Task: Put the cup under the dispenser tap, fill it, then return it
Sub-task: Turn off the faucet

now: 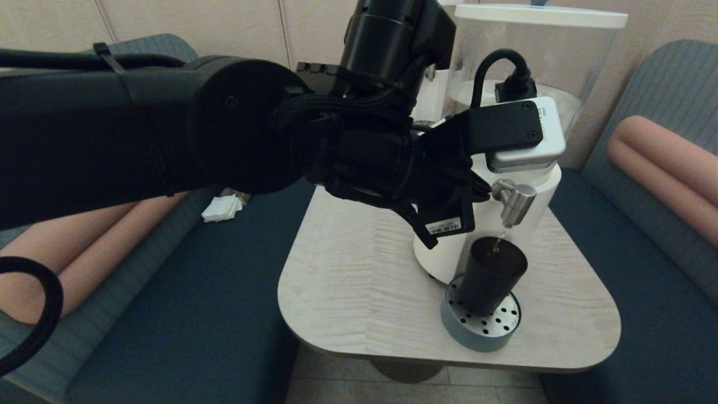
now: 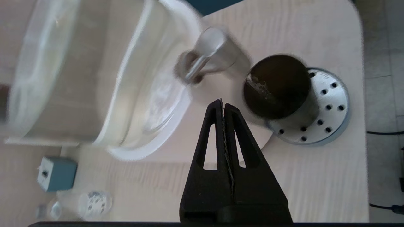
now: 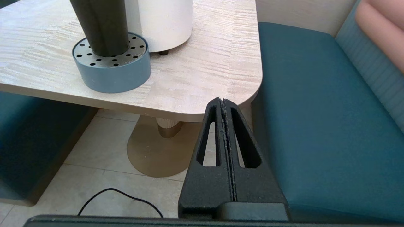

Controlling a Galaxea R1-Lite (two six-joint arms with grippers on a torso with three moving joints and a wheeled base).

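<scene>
The dark cup (image 1: 491, 275) stands upright on a round perforated drip tray (image 1: 493, 331), straight under the steel tap (image 1: 513, 202) of the big white-based dispenser (image 1: 538, 185). A thin stream runs from the spout into the cup. My left arm (image 1: 392, 163) reaches across to the tap's left side. In the left wrist view the left gripper (image 2: 223, 104) is shut and holds nothing, its tip just short of the tap (image 2: 211, 60), with the cup (image 2: 277, 91) beside it. My right gripper (image 3: 223, 101) is shut and empty, low off the table's near right corner, with the cup (image 3: 101, 25) ahead.
The clear tank (image 1: 533, 67) holds clear liquid. A small blue box (image 2: 56, 173) and a small clear bottle (image 2: 91, 201) lie on the table (image 1: 364, 269) behind the dispenser. Blue bench seats (image 1: 645, 292) flank the table, and a white crumpled tissue (image 1: 221, 207) lies on the left seat.
</scene>
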